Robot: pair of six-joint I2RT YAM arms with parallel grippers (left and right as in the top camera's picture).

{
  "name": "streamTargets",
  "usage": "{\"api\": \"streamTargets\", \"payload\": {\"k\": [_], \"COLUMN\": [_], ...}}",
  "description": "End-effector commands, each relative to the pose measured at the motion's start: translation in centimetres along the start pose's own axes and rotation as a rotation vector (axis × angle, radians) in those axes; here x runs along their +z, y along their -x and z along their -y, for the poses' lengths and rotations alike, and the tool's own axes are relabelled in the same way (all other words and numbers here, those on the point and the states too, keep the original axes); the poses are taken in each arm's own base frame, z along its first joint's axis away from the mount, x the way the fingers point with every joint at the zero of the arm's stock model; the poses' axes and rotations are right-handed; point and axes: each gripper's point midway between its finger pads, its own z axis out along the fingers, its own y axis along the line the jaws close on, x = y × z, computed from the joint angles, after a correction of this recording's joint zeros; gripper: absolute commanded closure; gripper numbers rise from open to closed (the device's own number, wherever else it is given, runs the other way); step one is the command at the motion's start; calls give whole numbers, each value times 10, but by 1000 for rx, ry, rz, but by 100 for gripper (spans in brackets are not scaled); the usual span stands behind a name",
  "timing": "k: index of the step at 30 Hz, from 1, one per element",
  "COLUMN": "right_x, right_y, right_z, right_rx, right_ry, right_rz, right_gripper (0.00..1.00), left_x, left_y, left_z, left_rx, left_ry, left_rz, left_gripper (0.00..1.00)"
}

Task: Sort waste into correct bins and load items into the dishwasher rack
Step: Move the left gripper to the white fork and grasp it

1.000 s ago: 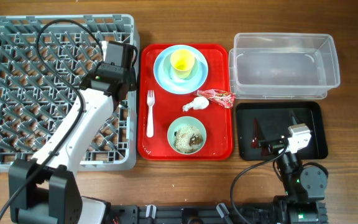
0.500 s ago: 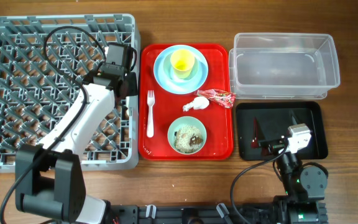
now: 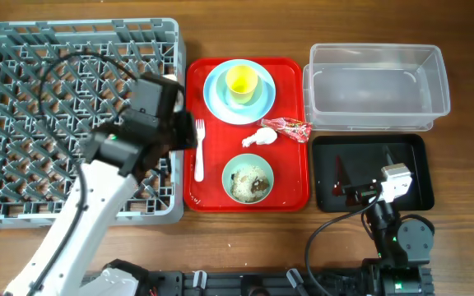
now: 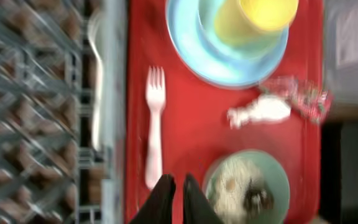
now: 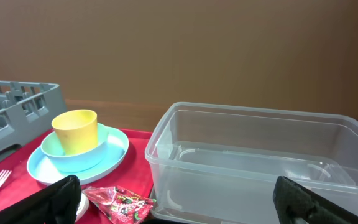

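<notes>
Little looks done: the plate [image 3: 216, 103], yellow cup [image 3: 241, 80], fork [image 3: 198, 152], rice-filled mint bowl [image 3: 248, 178], tissue [image 3: 259, 137] and wrapper [image 3: 290, 128] all sit on the red tray [image 3: 290, 177]. The clear tub [image 3: 377, 86] to its right holds nothing. The left hand [image 4: 174, 199], fingers together and empty, hovers over the tray's left edge; the right hand [image 5: 180, 198] gapes wide, right of the tray.

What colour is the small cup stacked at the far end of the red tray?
The cup is plain yellow, seen most clearly in the right wrist view.
</notes>
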Motion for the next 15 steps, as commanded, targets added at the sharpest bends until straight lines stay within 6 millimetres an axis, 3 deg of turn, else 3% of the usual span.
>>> {"api": "streamTargets", "payload": {"k": [1, 2, 6, 15], "right_x": [0, 0, 0, 0], "right_y": [2, 2, 3, 3], "right_z": [2, 2, 2, 2], "right_rx": [1, 2, 1, 1], "right_ry": [-9, -9, -9, -9], "right_rz": [12, 12, 12, 12], "right_gripper": [0, 0, 0, 0], "left_x": [27, 40, 61, 59], "left_y": [-26, -38, -60, -83], "left_z": [15, 18, 11, -24], "left_rx": [13, 34, 47, 70], "left_ry": [3, 24, 82, 242], "left_rz": [-139, -196, -309, -384], "left_gripper": [96, 96, 96, 96]}}
